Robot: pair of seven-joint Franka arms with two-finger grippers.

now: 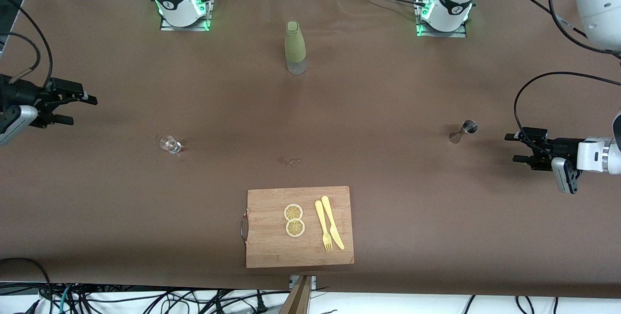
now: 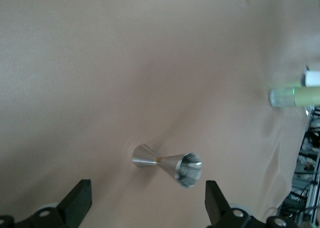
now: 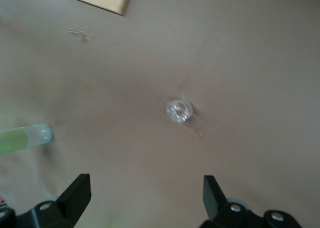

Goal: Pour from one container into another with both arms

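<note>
Both claws spread and empty — left gripper [image 1: 515, 148] beside the tall metal measuring cup [image 1: 463, 131], right gripper [image 1: 80, 108] well apart from the small glass [image 1: 170, 144]; either could tip if nudged.

right hand [image 3: 145, 195] spread | glass [image 3: 179, 110] on table [image 3: 250, 63]

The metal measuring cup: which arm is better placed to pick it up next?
The left arm, probably. Its open left gripper hangs at the left arm's end of the table, close beside the metal measuring cup, which sits between its fingertips in the left wrist view. The open right gripper is nearer the small glass.
</note>
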